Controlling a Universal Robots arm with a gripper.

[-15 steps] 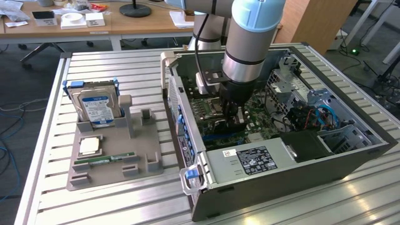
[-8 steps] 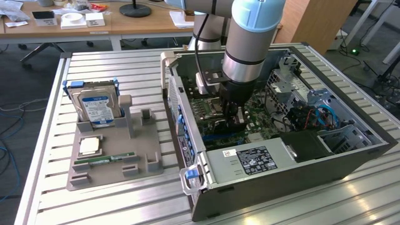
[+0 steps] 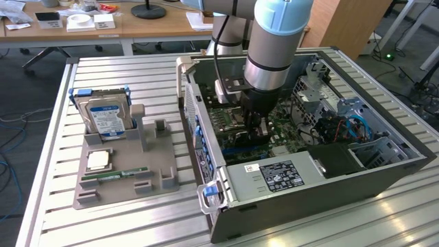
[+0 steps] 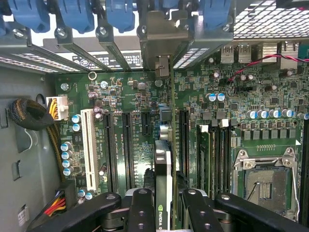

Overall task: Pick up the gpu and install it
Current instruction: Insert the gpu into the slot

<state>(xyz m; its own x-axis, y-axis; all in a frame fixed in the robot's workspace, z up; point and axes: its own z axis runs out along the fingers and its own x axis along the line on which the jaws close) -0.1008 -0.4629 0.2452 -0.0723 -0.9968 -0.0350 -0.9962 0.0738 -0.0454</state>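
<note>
You're in the install step: the gripper [image 4: 163, 205] is down inside the open PC case [image 3: 384, 170] with its fingers [image 4: 141, 210] closed on the gpu [image 4: 163, 159], held edge-on over the motherboard [image 4: 130, 92]. The card's silver bracket [image 4: 163, 65] sits up at the rear slot openings, among the blue retainer clips [image 4: 120, 12]. My read: the next move calls for keeping the card edge square over the long black slot [image 4: 184, 140] just beside it, then a straight push. The wrist view gives you card-to-slot alignment and the empty CPU socket [image 4: 263, 183]. The exterior view gives you the arm's depth in the case, plus the grey parts tray [image 3: 120, 177] on the slatted surface [image 3: 123, 226], with the hard drive [image 3: 106, 119] and memory stick [image 3: 113, 176] in it.
</note>
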